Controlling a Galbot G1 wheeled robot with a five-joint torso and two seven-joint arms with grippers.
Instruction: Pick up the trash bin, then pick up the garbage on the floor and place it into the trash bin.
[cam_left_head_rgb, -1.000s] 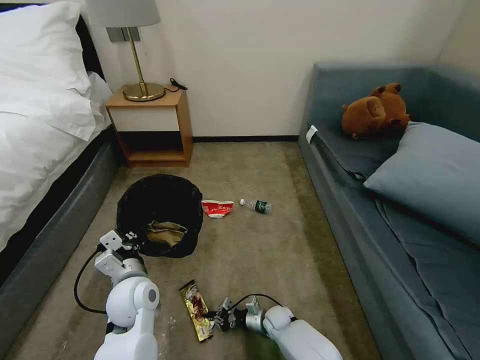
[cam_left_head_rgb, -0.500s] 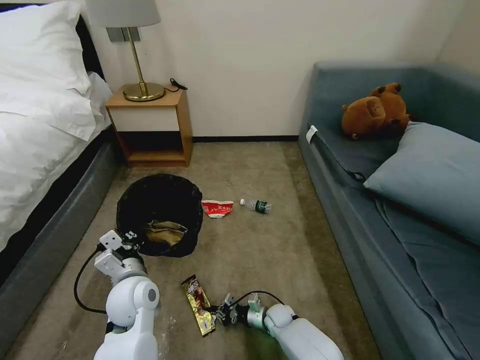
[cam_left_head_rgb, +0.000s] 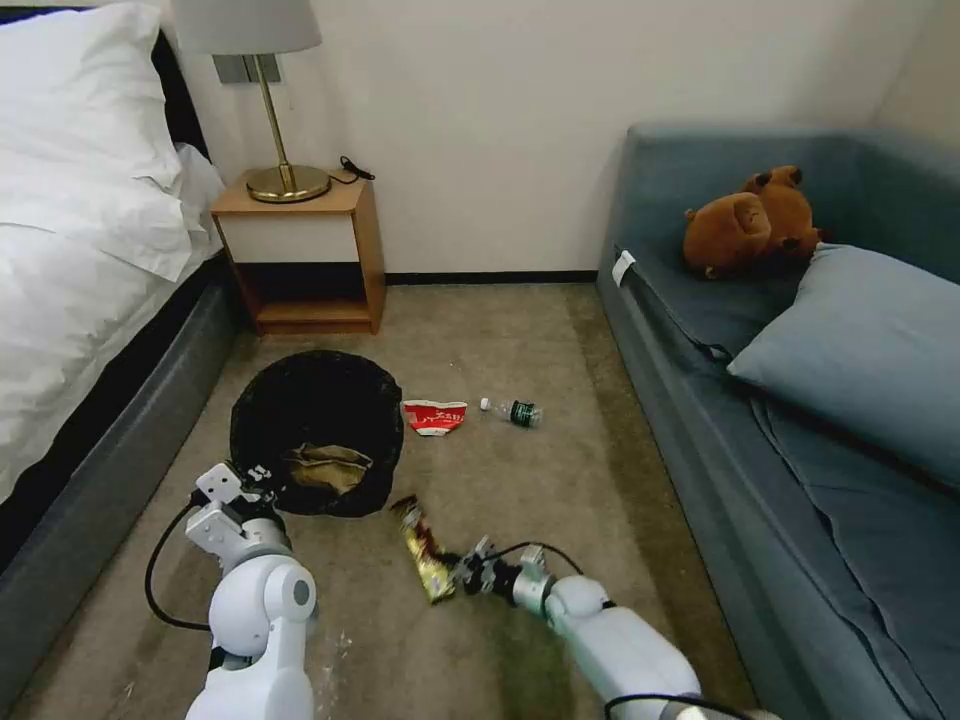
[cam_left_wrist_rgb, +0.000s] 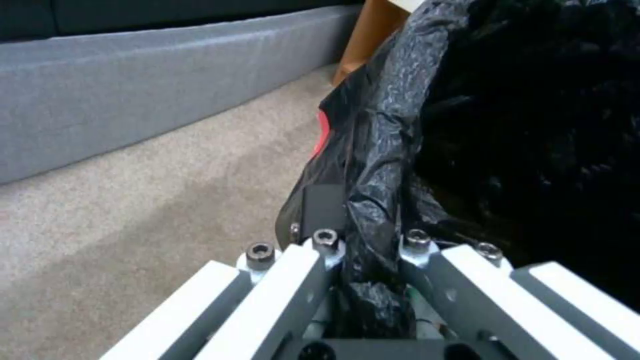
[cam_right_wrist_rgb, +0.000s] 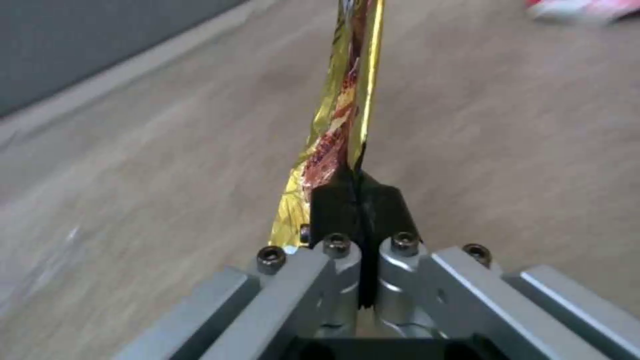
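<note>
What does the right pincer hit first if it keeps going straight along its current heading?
Probably the plastic bottle. The right pincer, shut on the snack wrapper, is moving toward the bottle, with bare carpet between. Depth is unclear, so it may graze past.

Carpeted floor (cam_left_head_rgb: 520, 500) between white bed (cam_left_head_rgb: 80, 250) and blue sofa (cam_left_head_rgb: 800, 400).

A brass lamp (cam_left_head_rgb: 264, 120) stood on a wooden nightstand (cam_left_head_rgb: 303, 255) against the wall, beside a bed (cam_left_head_rgb: 75, 260) with white pillows, while across the beige carpet (cam_left_head_rgb: 500, 490) a blue sofa (cam_left_head_rgb: 800, 400) held a brown plush toy (cam_left_head_rgb: 750, 225) (leaning against a blue cushion (cam_left_head_rgb: 860, 350)).
</note>
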